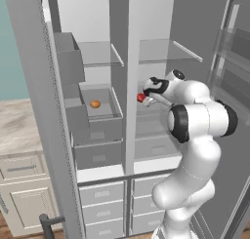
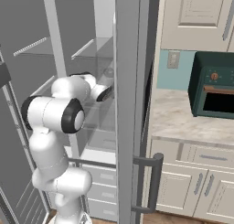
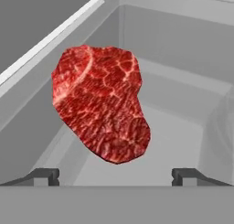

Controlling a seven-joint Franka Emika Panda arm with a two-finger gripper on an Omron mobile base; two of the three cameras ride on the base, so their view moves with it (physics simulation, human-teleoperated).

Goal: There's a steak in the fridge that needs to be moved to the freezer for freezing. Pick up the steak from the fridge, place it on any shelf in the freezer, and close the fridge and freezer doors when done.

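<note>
Progress: early; both doors (image 2: 130, 104) stand open, and nothing has been moved yet.
Steak (image 3: 100, 102): lies directly ahead of my gripper (image 3: 116, 175), between the lines of its two tips, on a fridge (image 1: 161, 67) shelf, not yet grasped.
Gripper state: spread wide, grasping nothing.
Left to do: close on the steak, carry it across to the freezer (image 1: 97, 57) beside my arm, set it on a shelf, shut both doors.
Count: one steak, one orange item (image 1: 95, 104), two doors.

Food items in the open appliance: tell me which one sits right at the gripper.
The steak, red marbled raw meat, lies just ahead of the open gripper in the fridge half. The small round orange item sits apart in the freezer bin.
</note>
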